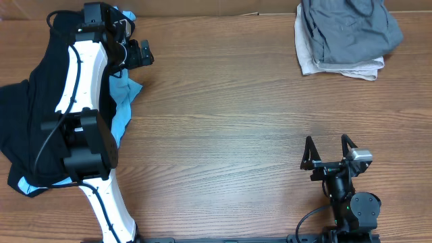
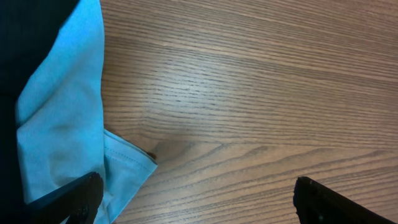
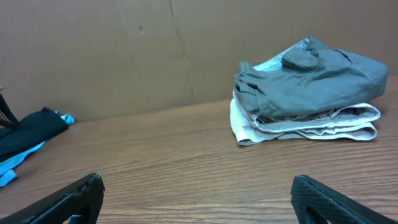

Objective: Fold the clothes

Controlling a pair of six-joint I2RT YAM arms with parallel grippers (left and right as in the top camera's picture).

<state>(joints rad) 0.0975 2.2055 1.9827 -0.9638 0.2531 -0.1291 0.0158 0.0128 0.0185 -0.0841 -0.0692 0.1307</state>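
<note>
Links of your left arm are stretching from the near left edge toward the far left of the table, lying over a heap of black clothes. Your left gripper is hovering well above the wood at the right edge of that heap. Its jaws are standing wide apart and gripping nothing, and the wrist view is showing bare wood between the two fingers. One finger is overlapping the hem of a light blue garment in that view, and you cannot tell whether it is touching the cloth. That blue garment is spilling out from under the black clothes onto the wood, with a hemmed corner lying flat below the gripper.

Further right, your right arm is sitting folded at the near right edge. Its right gripper is pointing toward the far side with jaws spread and nothing between them. Well beyond it, at the far right corner, a folded stack is resting, grey garments on top of a cream one. A brown cardboard wall is standing behind the table's far edge.
</note>
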